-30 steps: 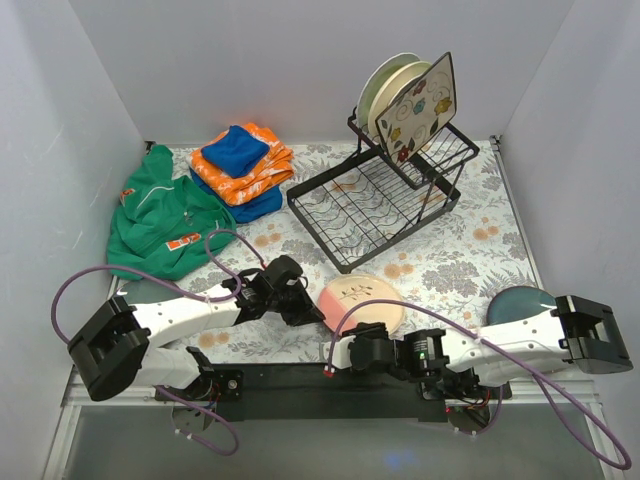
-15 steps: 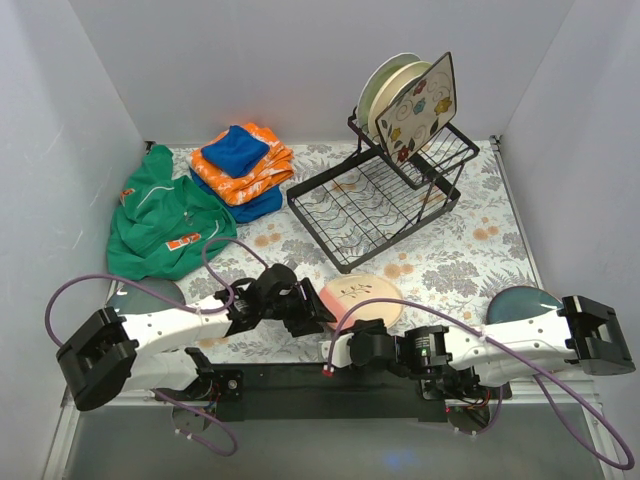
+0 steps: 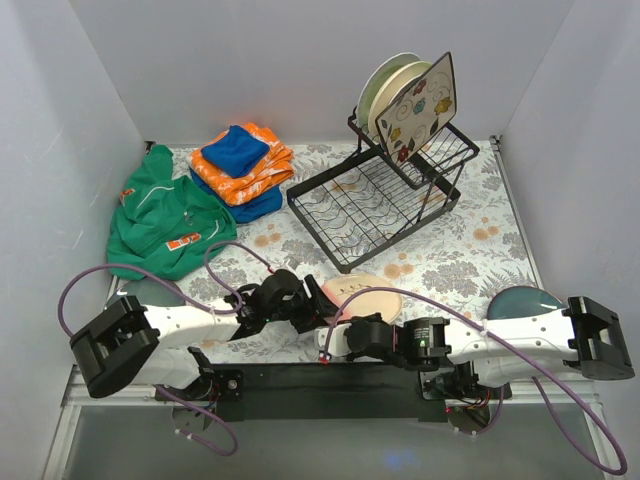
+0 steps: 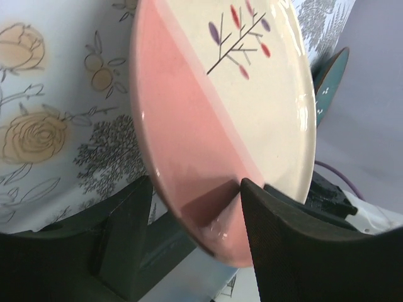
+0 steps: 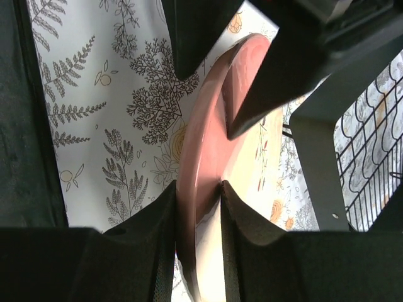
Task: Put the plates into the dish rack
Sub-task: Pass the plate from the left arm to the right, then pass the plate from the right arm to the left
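Observation:
The pink-and-cream plate [image 3: 367, 297] is tipped up off the flowered mat near the front edge. My right gripper [image 3: 341, 331] is shut on its near rim, both pads [image 5: 151, 239] pressed against it [image 5: 204, 157]. My left gripper [image 3: 318, 303] is open and straddles the plate's left rim [image 4: 208, 126], with one finger [image 4: 126, 233] standing off the underside. The black wire dish rack [image 3: 375, 205] stands behind, holding round pale plates [image 3: 392, 82] and a square flowered plate [image 3: 420, 105] upright in its upper tier. A dark teal plate [image 3: 520, 300] lies at the right, and another [image 3: 150, 293] shows partly under the left arm.
Folded orange and blue cloths [image 3: 240, 165] and a green garment [image 3: 165, 220] lie at the back left. White walls close in the sides and back. The rack's lower slotted tray [image 5: 371, 170] lies just beyond the held plate.
The left gripper has opened off the plate's rim and shifted right. The right gripper has closed on the near rim, and the plate has tipped up.

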Controlling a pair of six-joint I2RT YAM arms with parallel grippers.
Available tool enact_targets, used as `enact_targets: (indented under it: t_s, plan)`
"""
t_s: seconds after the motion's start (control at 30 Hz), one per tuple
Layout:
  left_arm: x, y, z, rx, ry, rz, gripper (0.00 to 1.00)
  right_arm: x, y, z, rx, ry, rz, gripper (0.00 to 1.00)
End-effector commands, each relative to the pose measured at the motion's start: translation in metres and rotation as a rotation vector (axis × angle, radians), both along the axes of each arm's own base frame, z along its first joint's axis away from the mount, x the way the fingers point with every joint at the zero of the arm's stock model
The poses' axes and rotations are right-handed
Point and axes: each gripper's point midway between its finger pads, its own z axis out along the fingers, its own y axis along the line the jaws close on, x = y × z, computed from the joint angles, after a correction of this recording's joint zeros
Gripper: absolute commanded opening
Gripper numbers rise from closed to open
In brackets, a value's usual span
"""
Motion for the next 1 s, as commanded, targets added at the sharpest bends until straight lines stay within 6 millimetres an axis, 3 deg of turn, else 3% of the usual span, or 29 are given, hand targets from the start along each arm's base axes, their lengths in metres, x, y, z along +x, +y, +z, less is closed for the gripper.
enact_targets:
  t_s: [0.0,0.1,0.3,0.43,0.6,0.7,0.77,0.93,0.97]
  plan:
    - [0.029,-0.024,0.037,-0.225,0.197,0.299,0.56,-0.031,0.006,-0.008,0.040,0.242,0.010,0.09]
    - [0.036,-0.025,0.042,-0.256,0.211,0.356,0.55,-0.034,0.009,-0.005,0.057,0.277,0.008,0.08]
    - [0.032,-0.018,0.047,-0.318,0.272,0.454,0.50,-0.046,0.020,0.002,0.090,0.358,0.032,0.09]
    - [0.032,-0.012,0.055,-0.354,0.256,0.480,0.35,-0.063,0.028,0.005,0.094,0.449,0.072,0.12]
    - [0.028,-0.002,0.052,-0.364,0.252,0.491,0.24,-0.084,0.032,0.006,0.067,0.551,0.142,0.25]
    - [0.027,0.001,0.049,-0.376,0.251,0.490,0.11,-0.096,0.030,0.004,0.032,0.604,0.179,0.29]
    - [0.026,0.002,0.050,-0.385,0.248,0.488,0.00,-0.100,0.030,0.005,0.027,0.618,0.195,0.30]
    - [0.020,0.004,0.049,-0.369,0.221,0.444,0.00,-0.094,0.028,0.016,0.016,0.601,0.204,0.33]
    - [0.018,0.004,0.050,-0.364,0.197,0.422,0.00,-0.084,0.035,0.032,0.049,0.587,0.199,0.33]
